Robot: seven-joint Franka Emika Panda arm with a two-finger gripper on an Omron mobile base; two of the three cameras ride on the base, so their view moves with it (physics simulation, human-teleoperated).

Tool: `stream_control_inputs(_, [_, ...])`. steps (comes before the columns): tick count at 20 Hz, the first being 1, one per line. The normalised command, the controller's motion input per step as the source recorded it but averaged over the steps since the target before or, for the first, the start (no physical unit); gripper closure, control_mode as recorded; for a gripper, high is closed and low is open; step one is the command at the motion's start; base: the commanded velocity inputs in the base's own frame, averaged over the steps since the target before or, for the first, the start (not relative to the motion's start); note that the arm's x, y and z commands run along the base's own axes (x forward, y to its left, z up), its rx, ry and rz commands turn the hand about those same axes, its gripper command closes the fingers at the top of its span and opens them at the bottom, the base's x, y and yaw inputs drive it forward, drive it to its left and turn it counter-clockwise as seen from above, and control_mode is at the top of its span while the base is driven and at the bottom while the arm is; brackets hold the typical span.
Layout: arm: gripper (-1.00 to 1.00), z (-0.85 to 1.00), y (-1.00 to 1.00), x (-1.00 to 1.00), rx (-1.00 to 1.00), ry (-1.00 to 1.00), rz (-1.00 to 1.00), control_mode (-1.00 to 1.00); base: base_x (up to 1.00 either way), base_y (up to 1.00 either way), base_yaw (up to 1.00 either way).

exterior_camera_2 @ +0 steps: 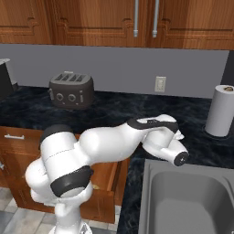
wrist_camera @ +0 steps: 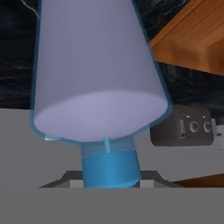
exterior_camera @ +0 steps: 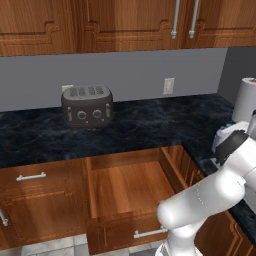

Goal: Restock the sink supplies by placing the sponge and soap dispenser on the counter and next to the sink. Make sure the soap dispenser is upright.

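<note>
The soap dispenser [wrist_camera: 98,65] is a pale lavender bottle with a blue pump top [wrist_camera: 110,168], seen close up in the hand view. My gripper [wrist_camera: 110,178] is shut on it at that blue top, and the bottle stretches away from the hand. In the right base view my wrist [exterior_camera_2: 176,153] hangs low over the black counter [exterior_camera_2: 114,112] by the back left corner of the grey sink [exterior_camera_2: 153,167]; the fingers and bottle are hidden behind it. The sponge is out of view.
A dark toaster [exterior_camera: 87,106] [exterior_camera_2: 71,90] stands at the back of the counter [exterior_camera: 150,125]. A white paper towel roll [exterior_camera_2: 220,111] [exterior_camera: 246,100] stands behind the sink. Below the counter a wooden drawer [exterior_camera: 130,192] is pulled open.
</note>
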Motion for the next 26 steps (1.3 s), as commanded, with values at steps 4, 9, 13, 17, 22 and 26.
stream_control_inputs(4, [1.0,-0.18,-0.07,0.2,0.04,0.0,0.0,-1.0,0.0,0.0,0.0])
stream_control_inputs(9, [1.0,-0.12,-0.07,0.32,0.02,0.0,0.0,-1.0,0.0,0.0,0.0])
stream_control_inputs(13, [1.0,-0.17,-0.1,0.32,0.01,0.0,0.0,-1.0,0.0,0.0,0.0])
stream_control_inputs(17, [1.0,-0.28,-0.12,0.24,0.0,0.0,0.0,-1.0,0.0,0.0,0.0])
stream_control_inputs(22, [1.0,-0.31,-0.11,0.18,0.0,0.0,0.0,-1.0,0.0,0.0,0.0])
stream_control_inputs(26, [1.0,-0.37,-0.15,-0.01,0.0,0.0,0.0,-1.0,0.0,0.0,0.0])
